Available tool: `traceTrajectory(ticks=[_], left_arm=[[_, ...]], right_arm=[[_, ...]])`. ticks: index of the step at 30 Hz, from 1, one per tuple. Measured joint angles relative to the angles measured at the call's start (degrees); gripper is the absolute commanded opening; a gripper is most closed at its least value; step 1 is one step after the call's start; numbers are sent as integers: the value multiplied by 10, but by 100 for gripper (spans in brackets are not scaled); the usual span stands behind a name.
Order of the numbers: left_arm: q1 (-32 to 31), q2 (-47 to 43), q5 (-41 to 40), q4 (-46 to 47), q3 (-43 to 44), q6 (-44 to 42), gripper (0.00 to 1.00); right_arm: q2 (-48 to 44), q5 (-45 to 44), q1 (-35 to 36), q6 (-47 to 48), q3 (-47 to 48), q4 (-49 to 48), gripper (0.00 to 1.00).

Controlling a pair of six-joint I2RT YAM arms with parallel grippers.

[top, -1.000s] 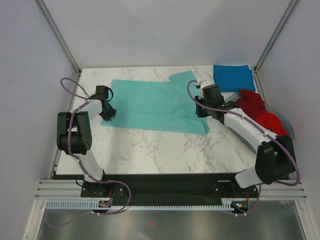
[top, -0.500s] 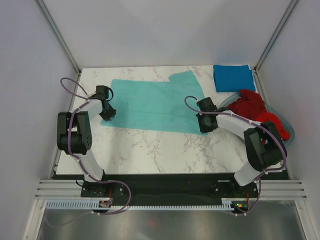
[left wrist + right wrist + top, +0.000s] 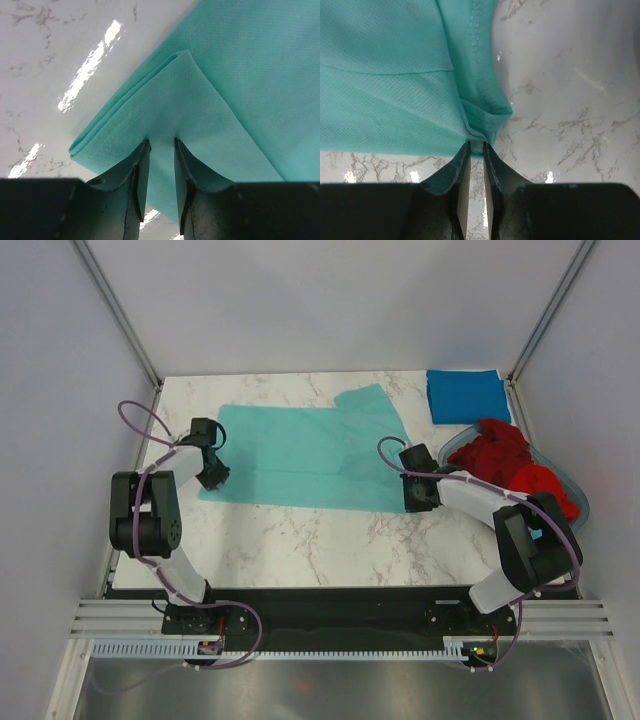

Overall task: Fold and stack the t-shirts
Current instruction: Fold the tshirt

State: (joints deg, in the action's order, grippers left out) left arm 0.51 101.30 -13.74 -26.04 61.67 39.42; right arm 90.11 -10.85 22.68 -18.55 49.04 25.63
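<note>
My left gripper is part open over a corner of the teal shirt, cloth under the jaws. Right gripper: jaws nearly together, hem corner at their tips, can't tell if it's held. Blue shirt is folded beyond the right jaws. Red shirts are unfolded in the basket.

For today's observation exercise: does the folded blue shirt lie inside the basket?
No, the blue shirt lies on the table beyond the basket, which holds red shirts.

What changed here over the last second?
The right gripper came from beside the sleeve of the light teal-green cotton t-shirt to its near right corner and seems to pinch it. The left gripper stays over its corner. The folded deep-blue shirt, red shirts and translucent oval plastic basket stayed put.
</note>
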Motion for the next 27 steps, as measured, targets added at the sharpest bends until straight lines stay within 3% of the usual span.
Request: traceTrajectory(ticks=[7, 10, 15, 21, 27], left_arm=[[-16, -57, -20, -27, -60, 1, 36], [-16, -83, -23, -50, -70, 1, 45], [-16, -154, -13, -69, -67, -2, 48], [-26, -179, 142, -41, -2, -37, 48], [-98, -108, 309, 37, 75, -70, 49]], right_arm=[[-42, -15, 0, -43, -26, 32, 32], [-68, 5, 0, -42, -23, 52, 38], [-57, 52, 0, -13, 55, 73, 43], [69, 140, -9, 74, 224, 52, 44], [172, 196, -31, 154, 329, 48, 44]])
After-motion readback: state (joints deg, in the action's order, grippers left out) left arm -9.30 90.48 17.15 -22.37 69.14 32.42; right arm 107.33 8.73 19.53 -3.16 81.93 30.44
